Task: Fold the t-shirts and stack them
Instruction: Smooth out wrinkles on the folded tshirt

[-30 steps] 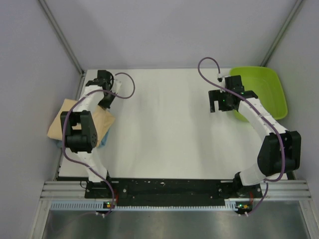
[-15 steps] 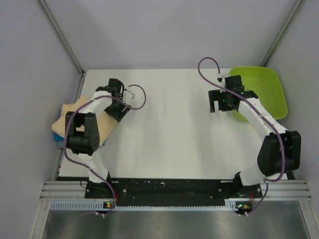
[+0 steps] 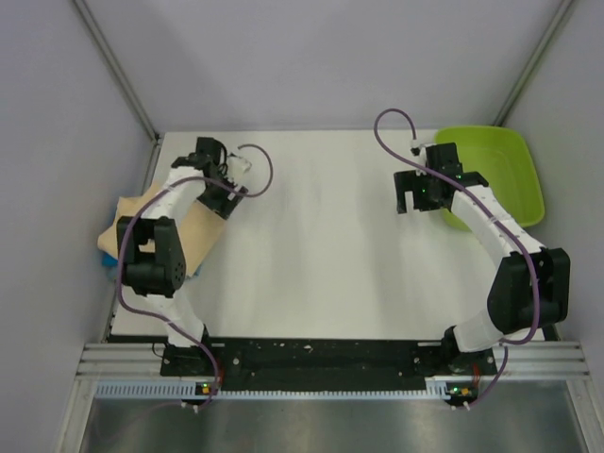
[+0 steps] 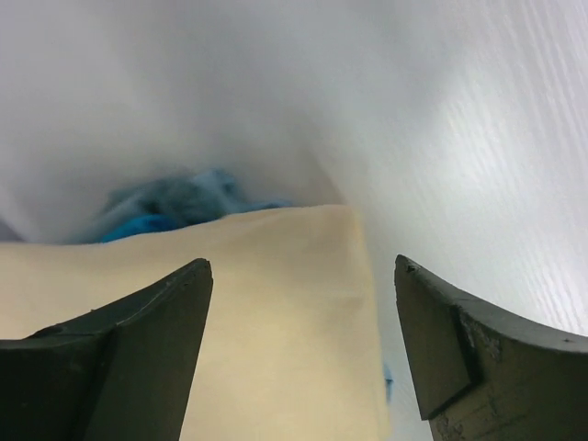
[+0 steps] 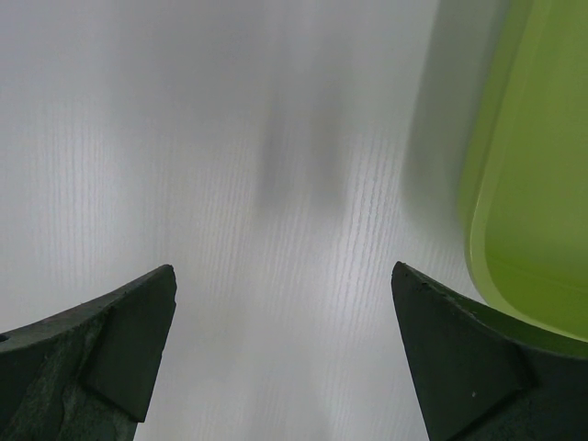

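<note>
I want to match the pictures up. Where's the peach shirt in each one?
Top external: peach shirt at the left edge of the white table.
Left wrist: peach shirt low centre, framed by the left gripper.
Right wrist: not in it.
Shared landmark: the white table.

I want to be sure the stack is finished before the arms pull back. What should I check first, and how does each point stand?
1. Left gripper free of cloth: ok; jaws open above the peach shirt, nothing pinched.
2. Peach shirt on the blue shirt: ok; blue peeks out beyond its far edge.
3. Peach shirt lying flat: ok in the left wrist view.
4. Right gripper empty: ok; open over the table beside the green tray.
5. Tray holds no shirt: cannot tell; the right arm covers part of it.
</note>
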